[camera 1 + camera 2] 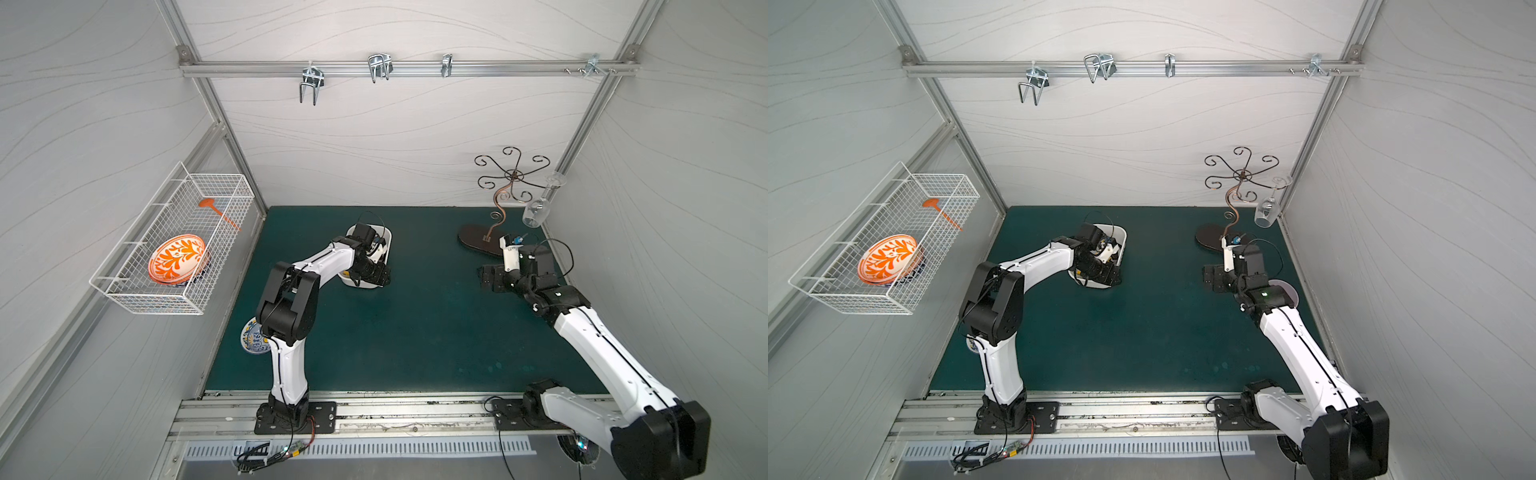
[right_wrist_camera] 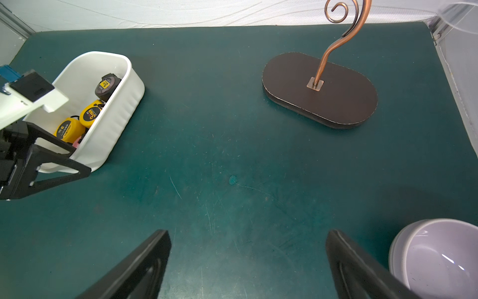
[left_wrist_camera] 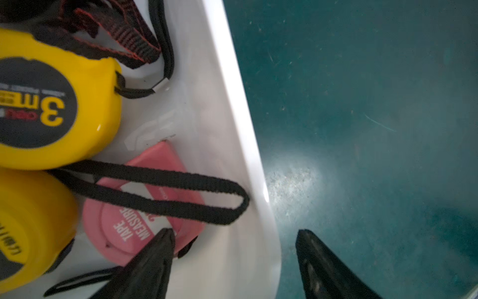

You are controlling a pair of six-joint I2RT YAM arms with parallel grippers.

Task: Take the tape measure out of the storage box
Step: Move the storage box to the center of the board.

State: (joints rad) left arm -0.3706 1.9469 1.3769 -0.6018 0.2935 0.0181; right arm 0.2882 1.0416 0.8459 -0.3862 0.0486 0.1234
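**Straddling the storage box [image 3: 232, 103] wall with the left gripper [image 3: 235, 230]**

Jaws apart here: one black finger [image 3: 155, 259] inside, over the pink tape measure [image 3: 116, 227], the other outside over the green mat [image 3: 362, 103], box wall in between. Not clamped on anything. Can't tell about actual contact between inner tip and pink case. Packed in the same tub: two yellow tape measures [image 3: 51, 103], plus a dark grey tape measure [image 2: 107, 85] at the end away from the gripper, black wrist straps [image 3: 181, 178] draped among them. Over to the right gripper [image 2: 249, 233]: spread wide, hanging over the mat, gripping nothing, just beside a lilac bowl [image 2: 403, 248]. Further out, hung on the left wall, a white wire basket [image 1: 137, 297] holding an orange-patterned plate [image 1: 178, 257] and an orange long-handled utensil [image 1: 205, 203].
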